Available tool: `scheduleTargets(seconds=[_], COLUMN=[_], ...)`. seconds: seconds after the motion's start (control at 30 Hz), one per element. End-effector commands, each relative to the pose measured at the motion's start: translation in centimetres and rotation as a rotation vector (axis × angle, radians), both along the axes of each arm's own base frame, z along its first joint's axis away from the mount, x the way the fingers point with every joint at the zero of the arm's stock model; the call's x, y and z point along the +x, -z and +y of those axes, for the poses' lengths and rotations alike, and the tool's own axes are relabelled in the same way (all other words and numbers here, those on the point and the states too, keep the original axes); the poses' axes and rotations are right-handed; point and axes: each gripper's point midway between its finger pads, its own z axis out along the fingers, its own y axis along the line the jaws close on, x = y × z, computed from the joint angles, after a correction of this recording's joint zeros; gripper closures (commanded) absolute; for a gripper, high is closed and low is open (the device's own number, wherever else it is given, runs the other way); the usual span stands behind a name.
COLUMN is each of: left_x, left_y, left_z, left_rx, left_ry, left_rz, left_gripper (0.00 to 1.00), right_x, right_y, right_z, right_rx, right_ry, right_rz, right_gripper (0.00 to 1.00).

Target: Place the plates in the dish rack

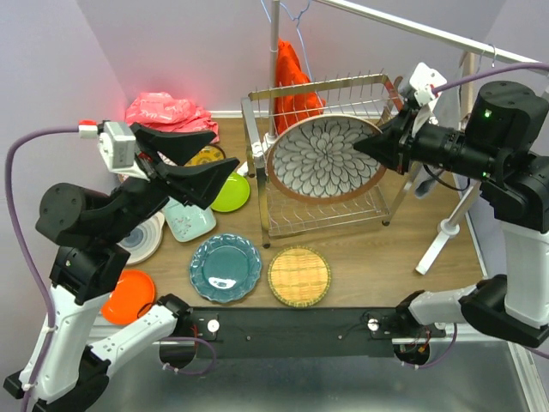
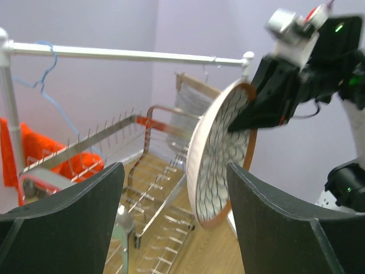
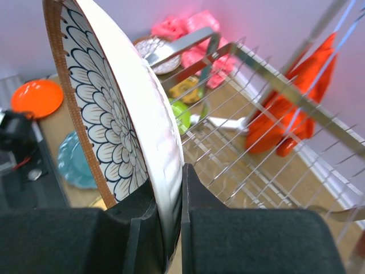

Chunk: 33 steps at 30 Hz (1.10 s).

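petal plate [image 1: 324, 160] clamped by right end effector [image 1: 364, 146], left end effector [image 1: 225, 152] spread

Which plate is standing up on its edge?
The white petal-patterned plate, pinched at its rim by the right pincer. The teal plate, woven plate and orange plate lie flat on the table.

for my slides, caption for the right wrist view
The right gripper clamps the petal-patterned plate by its rim at the dish rack.
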Motion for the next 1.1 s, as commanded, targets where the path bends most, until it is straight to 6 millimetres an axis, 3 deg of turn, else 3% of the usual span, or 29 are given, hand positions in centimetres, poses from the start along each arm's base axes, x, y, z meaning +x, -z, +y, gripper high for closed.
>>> scheduleTargets(seconds=[0.0,0.13,0.4,0.87,1.07], left_x=[1.6,2.0,2.4,4.4,4.9], left_y=[1.6,2.6,4.3,8.1,9.6], left_z=[0.7,1.2,2.3,3.2,3.5], left_rx=[0.004,0.012,-0.002,-0.034,-0.039], left_ry=[-0.086,-0.120,-0.187,-0.278,-0.307], left_rz=[0.022,0.031,0.055,0.122,0.143], left_gripper=[0.19,0.18,0.16,0.15,0.14], right_x=[2.1,3.9,8.0,12.8,14.2], right_y=[-7.0,-8.8,-11.6,-10.1,-8.0], right_z=[-0.8,-1.6,-5.1,-11.6,-13.9], right_rx=[0.148,0.184,0.249,0.243,0.188], right_ry=[0.113,0.207,0.496,0.907,1.023], right_rz=[-0.178,-0.228,-0.306,-0.306,-0.294], right_gripper=[1.00,1.00,1.00,0.99,0.99])
